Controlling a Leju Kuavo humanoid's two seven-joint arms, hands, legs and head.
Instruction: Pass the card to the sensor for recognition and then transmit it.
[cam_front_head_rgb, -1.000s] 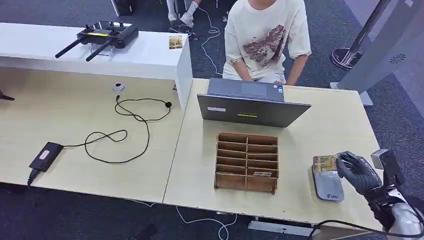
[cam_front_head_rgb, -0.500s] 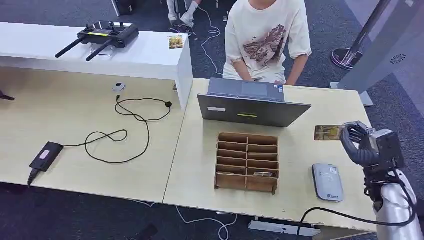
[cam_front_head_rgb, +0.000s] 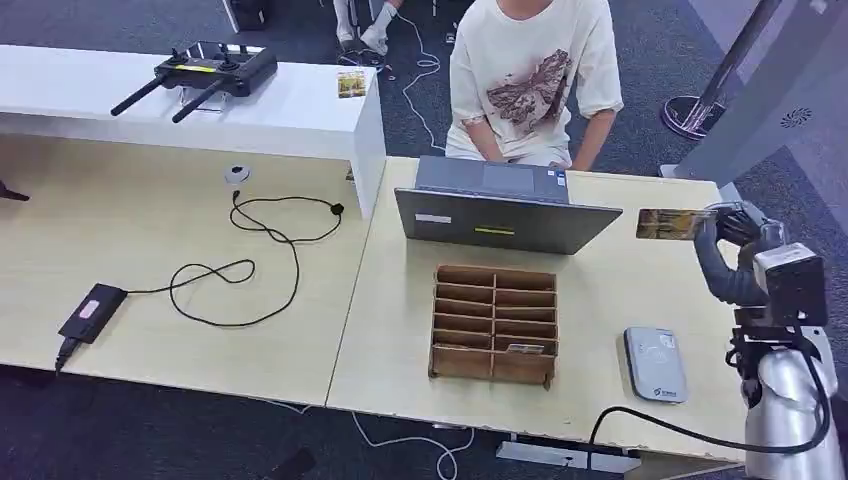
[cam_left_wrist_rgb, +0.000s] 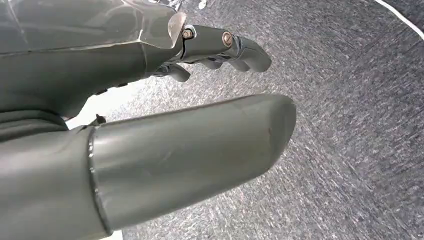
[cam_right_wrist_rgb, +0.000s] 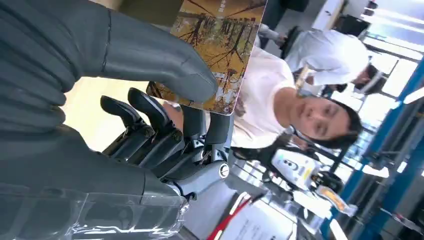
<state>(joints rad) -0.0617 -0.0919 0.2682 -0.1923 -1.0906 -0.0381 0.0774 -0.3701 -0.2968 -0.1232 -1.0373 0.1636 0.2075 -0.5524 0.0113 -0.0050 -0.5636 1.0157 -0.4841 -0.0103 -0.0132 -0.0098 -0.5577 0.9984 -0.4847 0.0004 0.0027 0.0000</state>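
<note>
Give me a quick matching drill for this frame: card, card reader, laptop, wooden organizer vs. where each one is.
Things:
1. card
2. card reader
3. laptop
4. wooden organizer

Places:
A. far edge of the table, in front of the seated person
B. flat on the table near its front right corner
C. held above the table by the right robot hand
D. middle of the table, between the laptop and the front edge

Pairs: 1-C, 2-B, 3-A, 4-D

The thin rectangular card (cam_front_head_rgb: 669, 223) bears amber-gold autumn trees; the slotted wooden organiser (cam_front_head_rgb: 494, 324) is brown; the flat sensor pad (cam_front_head_rgb: 656, 364) is grey.
</note>
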